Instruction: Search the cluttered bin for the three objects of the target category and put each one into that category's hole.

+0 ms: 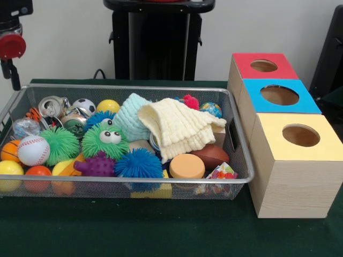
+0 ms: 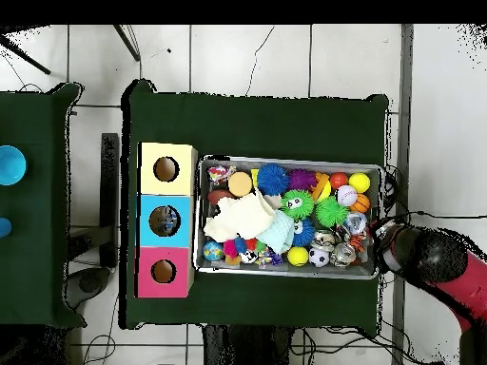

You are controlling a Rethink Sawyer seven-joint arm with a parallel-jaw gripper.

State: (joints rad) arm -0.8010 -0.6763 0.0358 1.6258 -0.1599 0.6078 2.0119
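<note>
You have bare green table [image 1: 161, 230] in front of the mesh bin [image 1: 244, 160], whose wall sits just beside the yellow-topped box [image 1: 297, 160]. The pale cloth [image 1: 179, 131] hides the toys beneath, so I can't pick out the targets. The arm [image 2: 428, 261] appears drawn back at the bin's end, and I cannot tell how its gripper stands.

Colours and patterns:
- Table cover [image 1: 161, 230]: dark green.
- Wire mesh bin [image 1: 107, 187]: silver.
- 3 wooden boxes, pale wood sides; tops red [image 1: 265, 65], blue [image 1: 280, 95], yellow [image 1: 300, 136].
- Folded cloth [image 1: 177, 128]: cream, waffle-textured.
- Knitted piece [image 1: 130, 115]: pale mint.
- Googly-eyed spiky ball [image 1: 105, 140]: green.
- Spiky ball at the bin's front edge [image 1: 138, 163]: blue.
- Knobbly toy [image 1: 98, 165]: purple.
- Baseball [image 1: 33, 150]: white, red stitching.
- Mini football [image 1: 84, 105]: black and white.
- Round disc [image 1: 186, 166]: orange.
</note>
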